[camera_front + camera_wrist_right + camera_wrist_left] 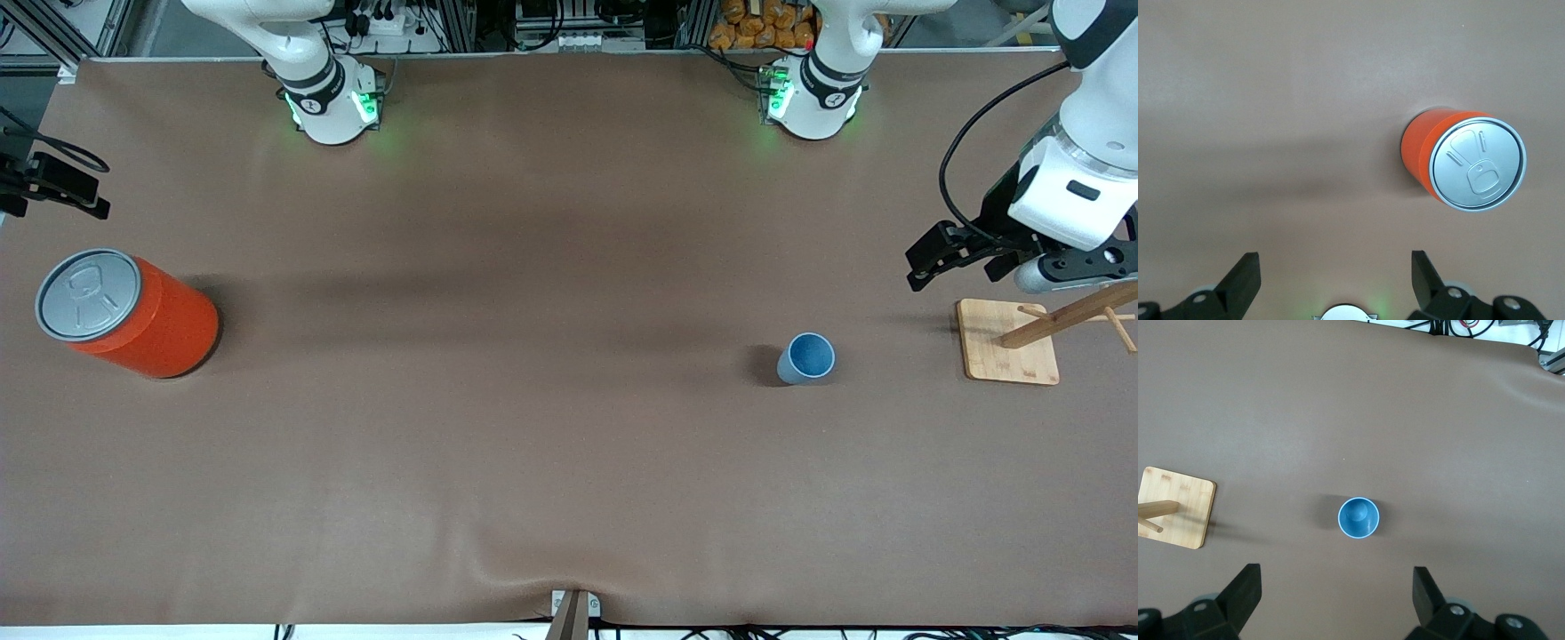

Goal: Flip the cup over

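Cup [807, 358] upright, mouth up, on the table [533, 462] near the wooden stand [1009, 342]. Left gripper [925, 267] over the stand's end, jaws wide, empty; right gripper [1335, 280] wide open, empty, above the table near the red can [133, 311]. No readable writing, only a pull-tab outline on the can lid

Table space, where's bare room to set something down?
The wide stretch between the red can and the cup is bare, as is the strip nearer the front camera. It is crowded only at the left arm's end, where the open left gripper hangs by the wooden stand.
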You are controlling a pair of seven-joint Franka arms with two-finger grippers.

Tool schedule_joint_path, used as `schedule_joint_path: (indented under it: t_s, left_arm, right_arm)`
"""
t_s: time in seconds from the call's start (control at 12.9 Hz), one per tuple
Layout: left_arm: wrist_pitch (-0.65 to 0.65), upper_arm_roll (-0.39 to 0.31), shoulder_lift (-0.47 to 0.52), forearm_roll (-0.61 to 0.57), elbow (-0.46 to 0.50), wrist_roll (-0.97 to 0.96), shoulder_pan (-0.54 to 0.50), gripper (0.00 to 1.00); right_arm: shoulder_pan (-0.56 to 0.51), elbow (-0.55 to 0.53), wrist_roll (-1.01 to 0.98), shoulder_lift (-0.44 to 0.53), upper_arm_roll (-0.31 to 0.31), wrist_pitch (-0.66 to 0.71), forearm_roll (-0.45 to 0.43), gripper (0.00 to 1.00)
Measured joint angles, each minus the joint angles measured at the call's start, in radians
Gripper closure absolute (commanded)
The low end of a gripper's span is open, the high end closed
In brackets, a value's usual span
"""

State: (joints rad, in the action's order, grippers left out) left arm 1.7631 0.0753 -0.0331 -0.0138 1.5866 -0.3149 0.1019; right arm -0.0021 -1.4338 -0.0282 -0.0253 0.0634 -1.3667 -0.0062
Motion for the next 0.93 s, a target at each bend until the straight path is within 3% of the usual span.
schedule_joint_path:
  t_s: [0.93]
  left_arm:
    - [-0.044,-0.005,0.018,-0.002,0.0,0.045,-0.032,0.0]
  right_arm:
    - [0.0,0.0,0.0,0.0,0.0,0.0,0.0,0.0]
